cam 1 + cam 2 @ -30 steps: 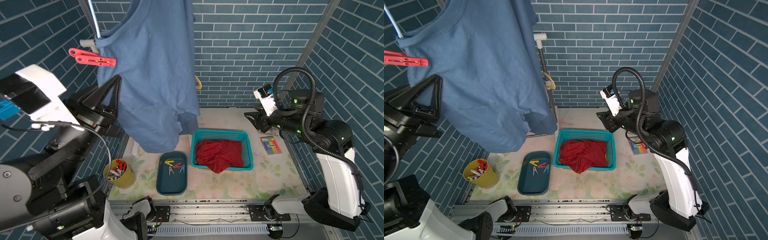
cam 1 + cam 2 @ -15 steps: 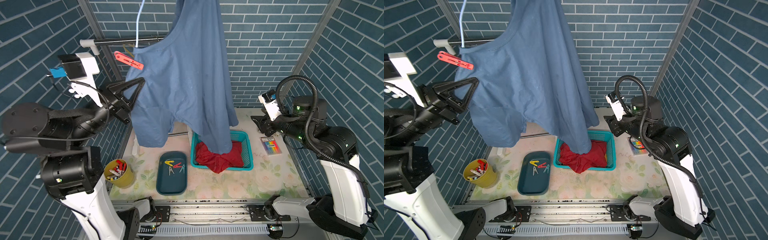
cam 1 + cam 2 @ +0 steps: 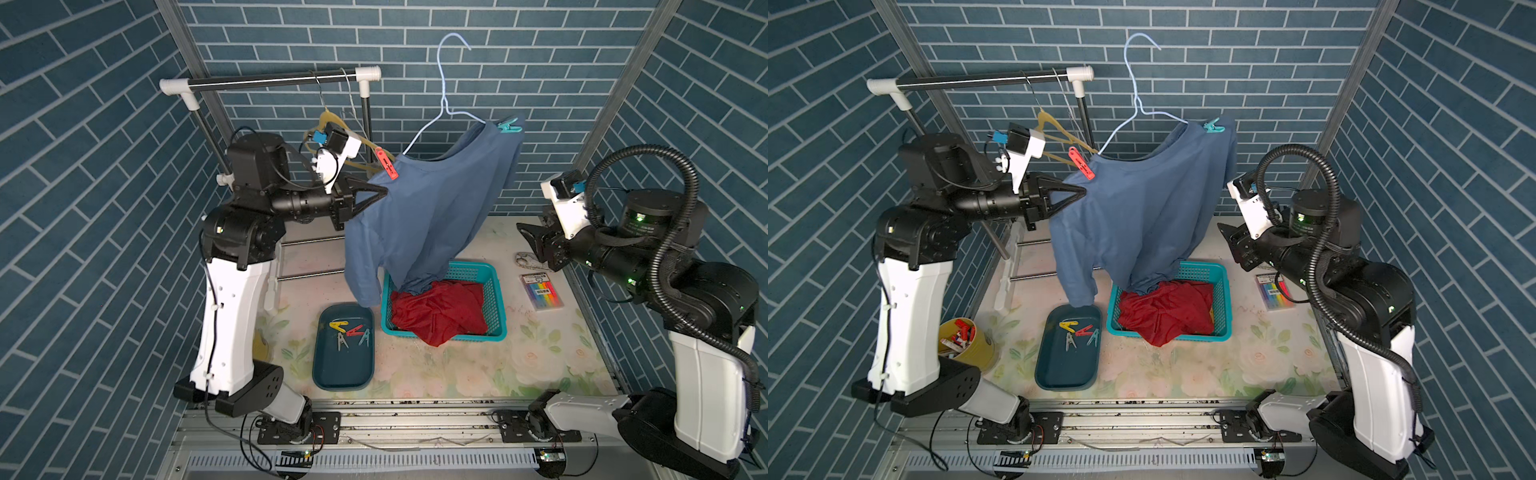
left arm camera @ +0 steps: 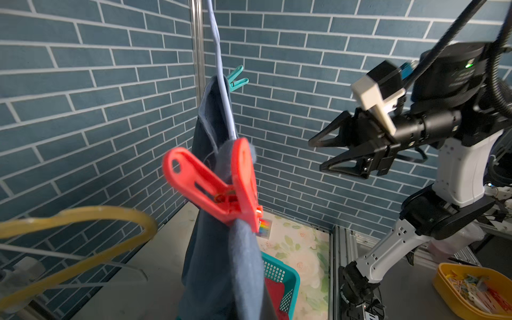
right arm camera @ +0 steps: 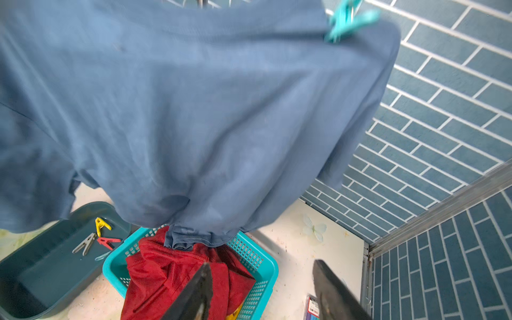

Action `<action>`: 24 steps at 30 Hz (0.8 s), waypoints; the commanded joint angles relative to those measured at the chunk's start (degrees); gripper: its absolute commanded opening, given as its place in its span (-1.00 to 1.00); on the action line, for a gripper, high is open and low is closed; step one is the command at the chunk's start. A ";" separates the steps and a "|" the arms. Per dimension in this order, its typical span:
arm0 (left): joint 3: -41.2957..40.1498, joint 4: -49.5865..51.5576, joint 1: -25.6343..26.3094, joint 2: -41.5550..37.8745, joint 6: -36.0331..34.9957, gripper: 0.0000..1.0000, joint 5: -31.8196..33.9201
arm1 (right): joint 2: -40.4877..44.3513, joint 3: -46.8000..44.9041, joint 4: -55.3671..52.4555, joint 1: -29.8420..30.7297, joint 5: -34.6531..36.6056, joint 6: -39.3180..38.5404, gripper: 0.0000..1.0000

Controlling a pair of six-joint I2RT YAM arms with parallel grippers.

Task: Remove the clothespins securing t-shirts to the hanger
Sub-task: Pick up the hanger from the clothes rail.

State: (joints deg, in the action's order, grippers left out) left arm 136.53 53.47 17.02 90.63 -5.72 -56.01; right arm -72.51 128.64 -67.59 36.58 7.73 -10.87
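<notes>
A slate blue t-shirt (image 3: 424, 216) hangs on a pale wire hanger (image 3: 442, 99) whose hook is free in the air. My left gripper (image 3: 384, 192) is shut on its shoulder, just below a red clothespin (image 3: 386, 168) (image 4: 221, 188). A teal clothespin (image 3: 509, 124) (image 5: 349, 20) grips the other shoulder. The shirt's hem rests on a dark red t-shirt (image 3: 436, 311) in the teal basket (image 3: 496, 291). My right gripper (image 5: 261, 264) (image 3: 525, 232) is open and empty, beside the shirt and below the teal pin. In the left wrist view blue cloth hides the left jaws.
A dark teal tray (image 3: 345, 370) holds several loose clothespins (image 3: 349, 330). The clothes rail (image 3: 270, 83) at the back carries a bare yellow hanger (image 3: 1050, 124). A yellow cup of markers (image 3: 967, 345) stands front left, and a marker pack (image 3: 542, 291) lies by the right arm.
My left arm has carried the blue shirt and hanger down and away from the camera, so its hem now rests in the basket. The right gripper has opened a little wider.
</notes>
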 commanded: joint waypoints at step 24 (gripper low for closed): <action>-4.99 9.92 6.06 3.97 -27.77 -1.00 -1.22 | -14.72 15.85 5.83 0.03 -7.05 11.70 0.26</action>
State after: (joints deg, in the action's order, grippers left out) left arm 133.12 63.11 21.96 96.47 -29.54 -57.95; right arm -87.35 144.27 -64.58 36.58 0.78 -2.76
